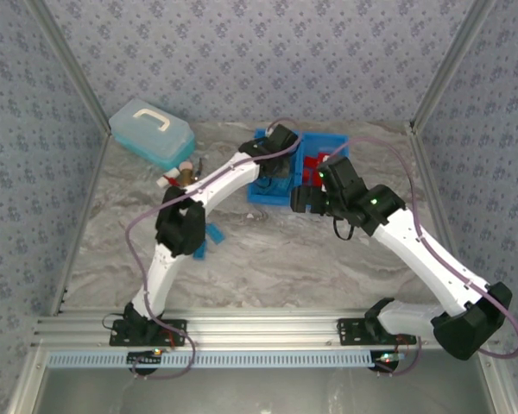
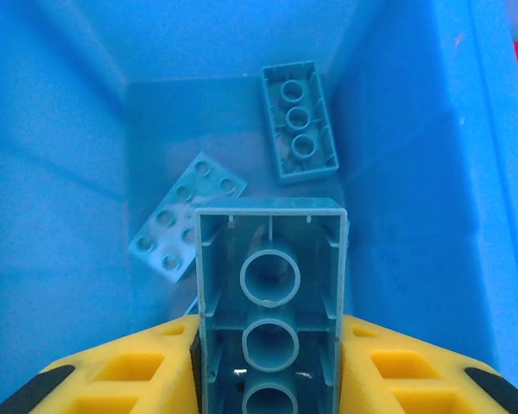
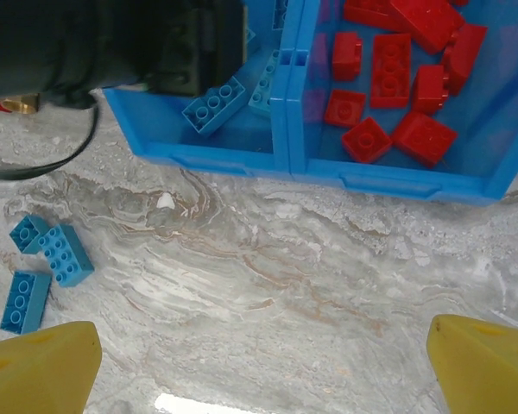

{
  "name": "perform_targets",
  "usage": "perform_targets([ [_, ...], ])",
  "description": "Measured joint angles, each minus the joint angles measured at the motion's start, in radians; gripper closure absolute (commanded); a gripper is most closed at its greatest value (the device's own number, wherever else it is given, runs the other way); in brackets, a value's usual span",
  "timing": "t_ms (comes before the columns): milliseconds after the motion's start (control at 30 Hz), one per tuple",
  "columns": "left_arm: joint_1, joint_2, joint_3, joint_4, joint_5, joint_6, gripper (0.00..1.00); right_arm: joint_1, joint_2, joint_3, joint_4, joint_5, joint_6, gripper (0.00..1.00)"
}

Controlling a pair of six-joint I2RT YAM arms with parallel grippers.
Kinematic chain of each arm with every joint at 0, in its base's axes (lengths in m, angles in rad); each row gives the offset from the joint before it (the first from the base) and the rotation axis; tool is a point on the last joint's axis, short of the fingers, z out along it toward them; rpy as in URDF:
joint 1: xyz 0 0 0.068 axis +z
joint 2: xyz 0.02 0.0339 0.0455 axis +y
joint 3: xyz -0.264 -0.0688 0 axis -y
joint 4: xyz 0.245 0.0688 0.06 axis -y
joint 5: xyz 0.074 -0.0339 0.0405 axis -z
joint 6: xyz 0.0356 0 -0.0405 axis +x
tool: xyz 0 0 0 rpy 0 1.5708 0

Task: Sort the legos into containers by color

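My left gripper [image 2: 268,373] is shut on a blue lego [image 2: 269,285], held underside up between the yellow fingers [image 2: 129,375]. It hangs inside the left compartment of the blue bin [image 2: 414,172], above several more blue legos [image 2: 299,121]. Seen from the top, the left gripper [image 1: 276,145] is over the bin [image 1: 268,195]. My right gripper [image 3: 263,371] stands open over bare table in front of the bin's front wall [image 3: 242,159]. Several red legos [image 3: 388,65] lie in the right compartment. Three blue legos [image 3: 65,254] lie on the table to the left.
A pale blue lidded box [image 1: 151,134] with a white handle stands at the back left, with small red-white and brass items [image 1: 180,177] beside it. The left arm's black wrist [image 3: 112,43] covers part of the bin's left compartment. Patterned walls close in three sides.
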Motion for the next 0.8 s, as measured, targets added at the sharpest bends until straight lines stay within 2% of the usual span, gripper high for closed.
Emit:
perform_targets([
  [133,0.000,0.089,0.114,-0.044,0.015,-0.003,0.53,0.000,-0.015,0.000,-0.011,0.006,0.000,0.00],
  [267,0.002,0.109,0.136,-0.075,0.021,-0.010,0.40,0.000,-0.023,0.000,-0.025,0.013,0.000,0.00],
  [533,-0.006,0.086,0.131,-0.109,0.011,0.008,0.40,0.000,-0.034,0.000,-0.031,0.020,0.000,0.00],
  [633,-0.027,-0.029,0.021,-0.102,-0.013,0.036,0.39,0.000,-0.034,0.000,-0.031,0.020,0.000,0.00],
  [800,-0.071,-0.431,-0.342,-0.037,-0.080,0.059,0.38,0.000,-0.034,0.000,-0.029,0.020,0.000,0.00],
])
